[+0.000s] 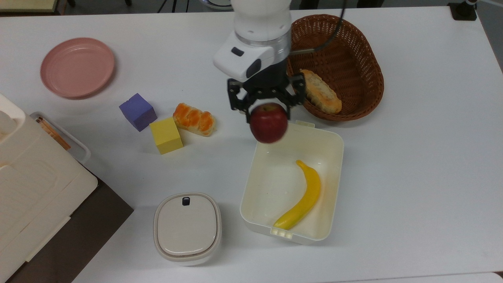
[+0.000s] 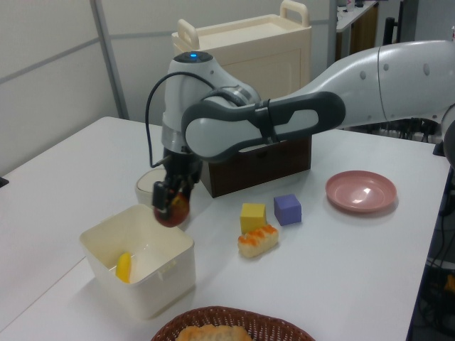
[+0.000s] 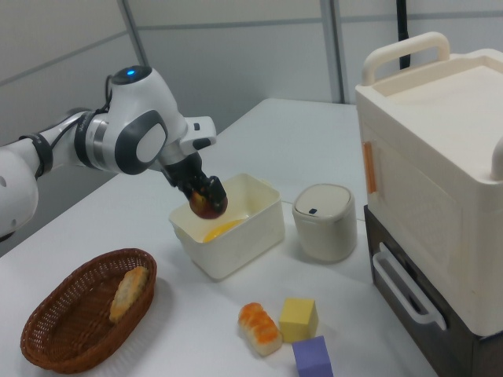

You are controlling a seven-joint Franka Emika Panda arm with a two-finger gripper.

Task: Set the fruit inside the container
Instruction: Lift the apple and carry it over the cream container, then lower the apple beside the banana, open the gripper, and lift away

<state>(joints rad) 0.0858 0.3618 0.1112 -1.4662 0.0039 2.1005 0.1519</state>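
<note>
While clamped by fingers (image 1: 268,105) — apple (image 1: 268,123), stem dimple up.

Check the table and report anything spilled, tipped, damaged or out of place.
Nothing stands out. The end effector holds the round dark red apple above the edge of the cream-white rectangular plastic tub, where a long yellow banana lies flat. The orange-glazed bread roll rests on the white table, unspilled.

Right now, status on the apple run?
End effector shut on apple, airborne at the container's rim on the basket side. Banana already inside, open floor beside it. Nothing blocking the drop.
</note>
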